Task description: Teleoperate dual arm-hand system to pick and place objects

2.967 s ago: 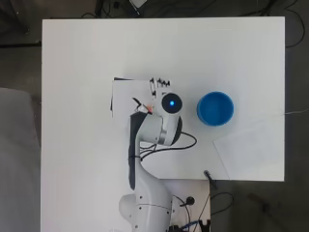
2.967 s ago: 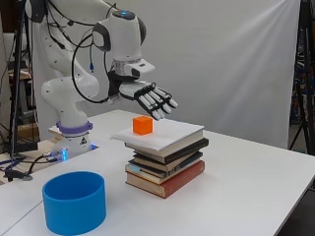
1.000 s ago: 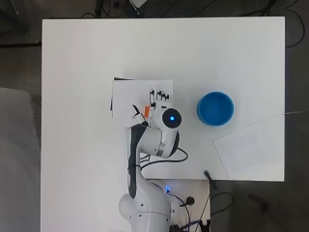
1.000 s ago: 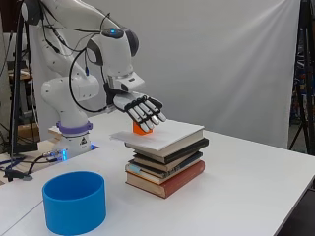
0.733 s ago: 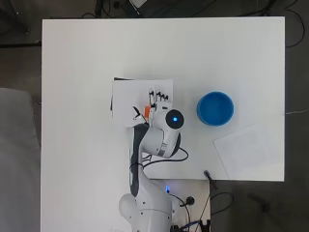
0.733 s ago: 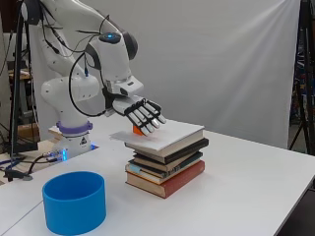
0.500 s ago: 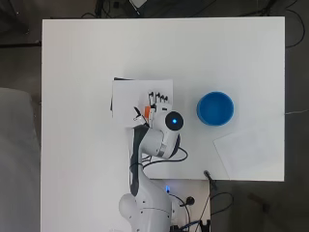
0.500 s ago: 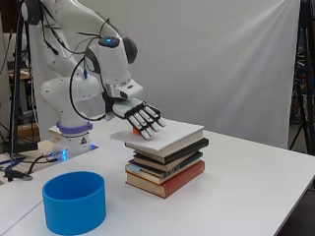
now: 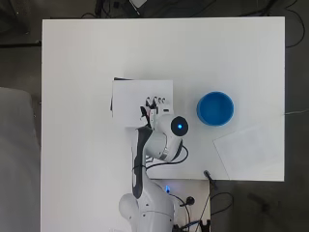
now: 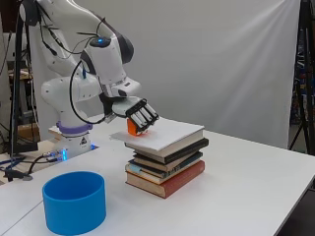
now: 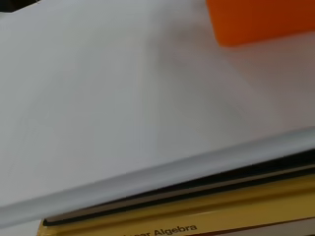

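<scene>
On the counter (image 10: 256, 196), a blue bowl (image 10: 74, 201) sits left of the stacked books (image 10: 165, 162). The robot hand (image 10: 140, 114) curls its fingers around the orange block (image 10: 133, 128) atop the white book (image 10: 165, 135).

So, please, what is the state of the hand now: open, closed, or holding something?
Hand: fingers curled down around the orange block on the top white book; the block is not lifted.

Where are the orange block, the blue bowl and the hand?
orange block (image 10: 131, 127): side view, its visible side face.
blue bowl (image 9: 215, 108): overhead view, its inner floor.
hand (image 10: 140, 114): side view, the backs of its curled fingers.
</scene>
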{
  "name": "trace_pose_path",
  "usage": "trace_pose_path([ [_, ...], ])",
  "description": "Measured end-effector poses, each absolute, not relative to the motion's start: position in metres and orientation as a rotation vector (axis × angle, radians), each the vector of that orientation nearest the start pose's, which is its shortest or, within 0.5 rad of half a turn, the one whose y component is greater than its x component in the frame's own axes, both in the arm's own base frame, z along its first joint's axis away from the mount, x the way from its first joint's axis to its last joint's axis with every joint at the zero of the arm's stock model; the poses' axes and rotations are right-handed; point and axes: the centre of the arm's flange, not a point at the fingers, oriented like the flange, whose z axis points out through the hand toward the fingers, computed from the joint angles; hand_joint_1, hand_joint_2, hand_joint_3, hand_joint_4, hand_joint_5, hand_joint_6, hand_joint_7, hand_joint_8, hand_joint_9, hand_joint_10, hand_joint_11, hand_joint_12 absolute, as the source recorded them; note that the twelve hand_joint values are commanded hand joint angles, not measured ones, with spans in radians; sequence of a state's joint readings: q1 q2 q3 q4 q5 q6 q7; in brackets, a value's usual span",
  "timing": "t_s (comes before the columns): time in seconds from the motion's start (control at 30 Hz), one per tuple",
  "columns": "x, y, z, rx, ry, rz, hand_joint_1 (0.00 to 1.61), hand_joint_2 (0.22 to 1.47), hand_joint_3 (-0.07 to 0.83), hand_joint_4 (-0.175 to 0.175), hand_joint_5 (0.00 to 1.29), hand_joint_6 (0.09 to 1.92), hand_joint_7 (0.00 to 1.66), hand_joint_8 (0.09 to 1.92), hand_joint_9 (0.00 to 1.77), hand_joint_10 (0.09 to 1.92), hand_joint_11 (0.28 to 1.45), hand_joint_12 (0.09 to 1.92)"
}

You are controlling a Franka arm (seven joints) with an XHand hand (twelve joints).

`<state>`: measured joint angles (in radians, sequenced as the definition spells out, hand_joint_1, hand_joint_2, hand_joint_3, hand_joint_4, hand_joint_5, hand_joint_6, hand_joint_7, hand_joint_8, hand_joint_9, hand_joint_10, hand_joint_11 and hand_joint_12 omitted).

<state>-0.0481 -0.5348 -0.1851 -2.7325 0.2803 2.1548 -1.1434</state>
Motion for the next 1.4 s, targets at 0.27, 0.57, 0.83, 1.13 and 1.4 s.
trace_pose_path([
  [0.27, 0.345, -0.063, 0.399, -2.601, -1.206, -0.298, 0.98, 1.15, 0.000, 0.175, 0.90, 1.11, 1.11, 1.92, 1.44, 1.92, 1.08, 1.82],
  [0.57, 0.346, -0.067, 0.453, -2.680, -1.165, -0.378, 0.98, 1.16, 0.001, 0.175, 0.88, 1.13, 1.16, 1.92, 1.50, 1.92, 1.15, 1.82],
  [0.83, 0.349, -0.082, 0.485, -2.822, -1.038, -0.371, 0.96, 1.18, 0.002, 0.175, 0.85, 1.17, 1.18, 1.92, 1.52, 1.92, 1.18, 1.82],
  [1.13, 0.358, -0.126, 0.504, -2.938, -0.950, -0.343, 0.93, 1.21, 0.000, 0.175, 0.80, 1.26, 1.20, 1.79, 1.52, 1.88, 1.20, 1.82],
  [1.4, 0.367, -0.185, 0.511, -2.989, -0.860, -0.330, 0.94, 1.20, -0.001, 0.175, 0.81, 1.24, 1.20, 1.74, 1.51, 1.85, 1.20, 1.83],
])
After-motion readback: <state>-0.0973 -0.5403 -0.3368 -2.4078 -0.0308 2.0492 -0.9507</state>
